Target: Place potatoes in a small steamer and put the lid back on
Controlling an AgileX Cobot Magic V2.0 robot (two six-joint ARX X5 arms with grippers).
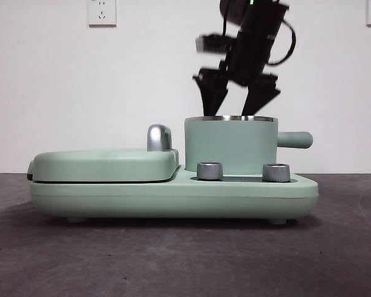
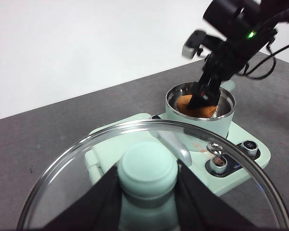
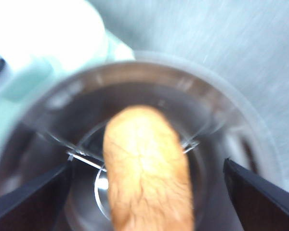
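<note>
The mint-green small steamer (image 1: 230, 145) stands on the right part of the cooker base, its lid off. The orange-brown potato (image 3: 147, 168) lies inside it and also shows in the left wrist view (image 2: 188, 103); the front view hides it behind the pot wall. My right gripper (image 1: 230, 111) reaches down inside the steamer, jaws open on either side of the potato and apart from it. My left gripper (image 2: 147, 180) is shut on the green knob of the lid (image 2: 77, 168) and holds it up, away from the steamer (image 2: 192, 124).
A flat green griddle cover (image 1: 105, 164) with a chrome handle (image 1: 159, 137) lies left of the steamer on the same base (image 1: 173, 195). Two steel knobs (image 1: 209, 171) (image 1: 276, 172) stand at the base's front. The steamer's side handle (image 1: 295, 140) points right.
</note>
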